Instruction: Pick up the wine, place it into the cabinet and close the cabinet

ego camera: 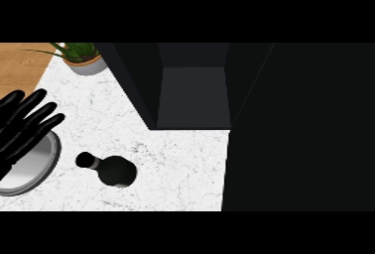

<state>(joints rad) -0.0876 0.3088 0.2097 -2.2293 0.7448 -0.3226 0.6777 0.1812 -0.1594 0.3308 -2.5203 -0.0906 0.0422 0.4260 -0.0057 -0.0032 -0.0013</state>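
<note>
The wine bottle (pixel 111 170) is dark with a short neck and stands upright on the white marble counter (pixel 176 163), seen from above. Behind it the black cabinet (pixel 194 94) is open, its grey inner shelf showing. The cabinet's door (pixel 300 129) is a large black panel filling the right side of the view. My left hand (pixel 26 126) shows at the left edge, open with fingers pointing up, a short way left of the bottle and not touching it. My right hand does not show.
A round silver plate (pixel 36 168) lies at the left edge, partly under my left hand. A potted green plant (pixel 82 58) stands at the back left, next to a wooden surface (pixel 21 64).
</note>
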